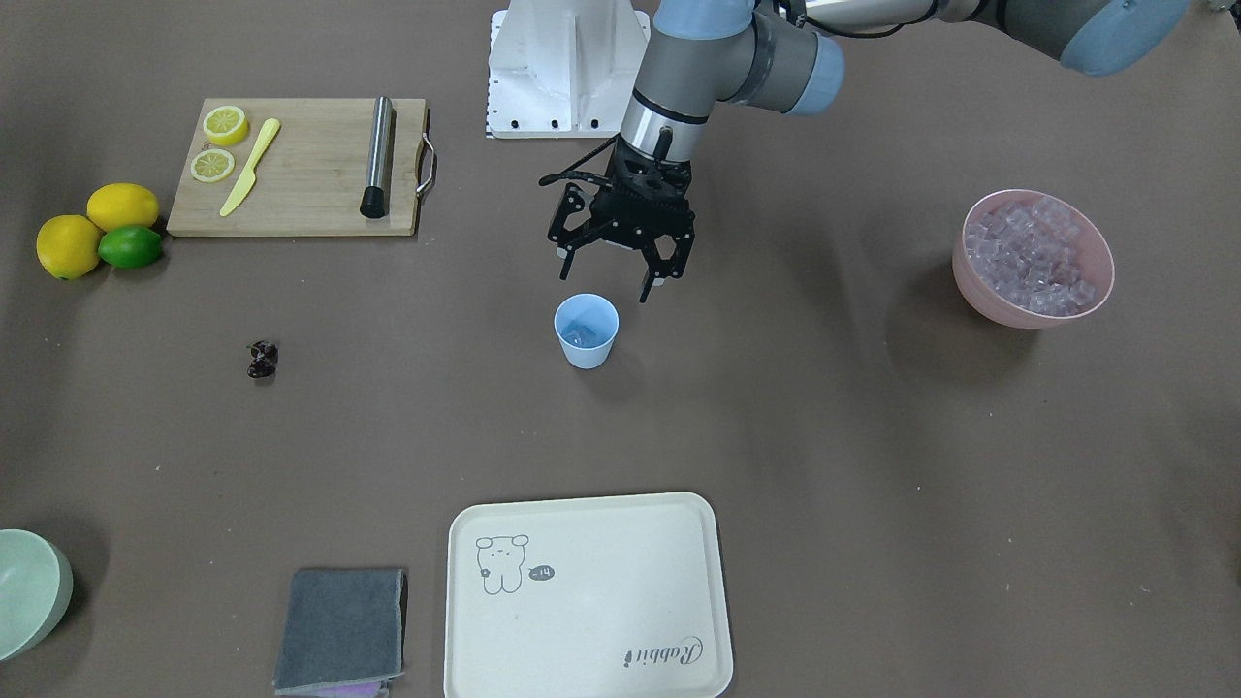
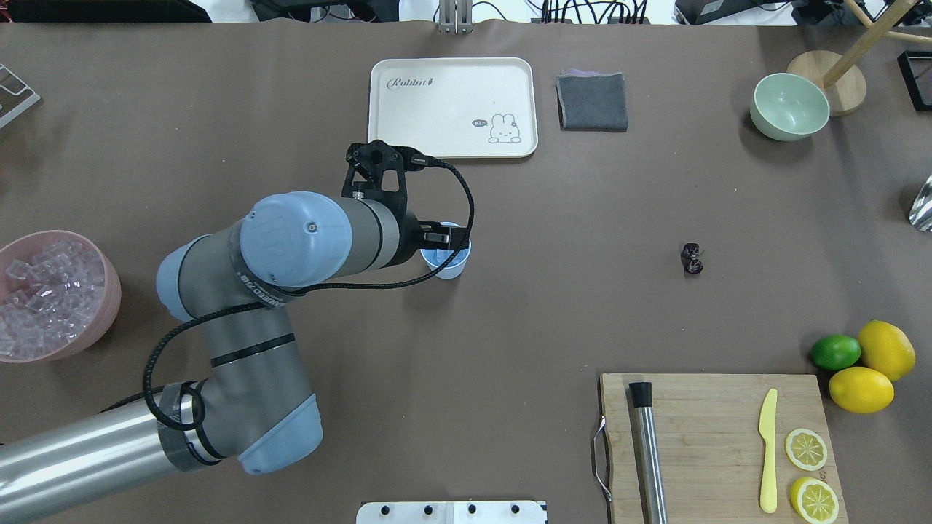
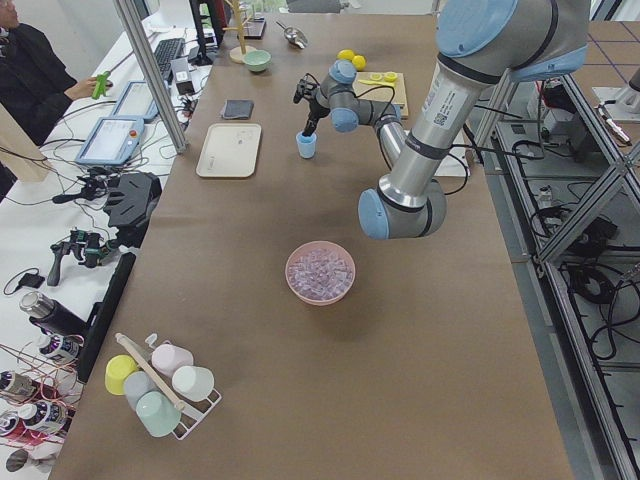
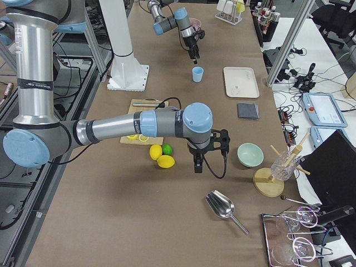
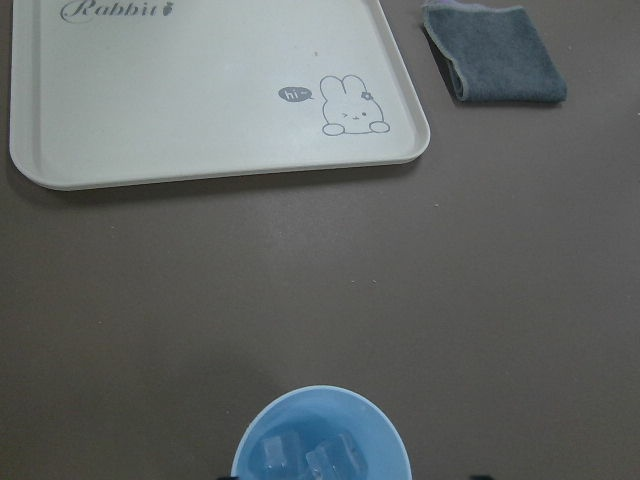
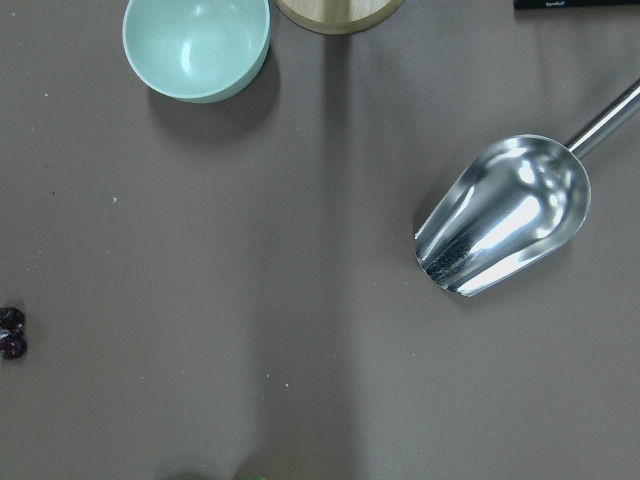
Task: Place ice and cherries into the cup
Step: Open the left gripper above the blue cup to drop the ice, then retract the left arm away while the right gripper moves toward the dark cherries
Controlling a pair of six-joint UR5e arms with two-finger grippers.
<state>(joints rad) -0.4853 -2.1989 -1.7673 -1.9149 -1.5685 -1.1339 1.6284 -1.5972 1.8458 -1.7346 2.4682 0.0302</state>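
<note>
Pale blue plastic, the cup (image 1: pixel 587 332) stands upright near the centre of the front-facing view, apart from everything else on the brown table (image 1: pixel 824 436). A few cubes of ice (image 5: pixel 320 458) lie in its bottom, seen at the lower edge of the left wrist view. The left gripper (image 1: pixel 608 281) hangs just up-frame of the cup's rim, its two fingers spread wide with nothing between them. More ice fills the pink bowl (image 1: pixel 1003 312) at the right of the front-facing view. The cherries (image 1: pixel 262 359) lie on the bare table at middle left, well apart from the cup.

The cream tray (image 5: pixel 200 110) reads "Rabbit" in script at its upper left, and a small bubble beside its rabbit drawing says "hi~". The right gripper (image 4: pixel 196 162) shows only in the right side view, near the lemons (image 4: pixel 165 161). Its fingers are apart.
</note>
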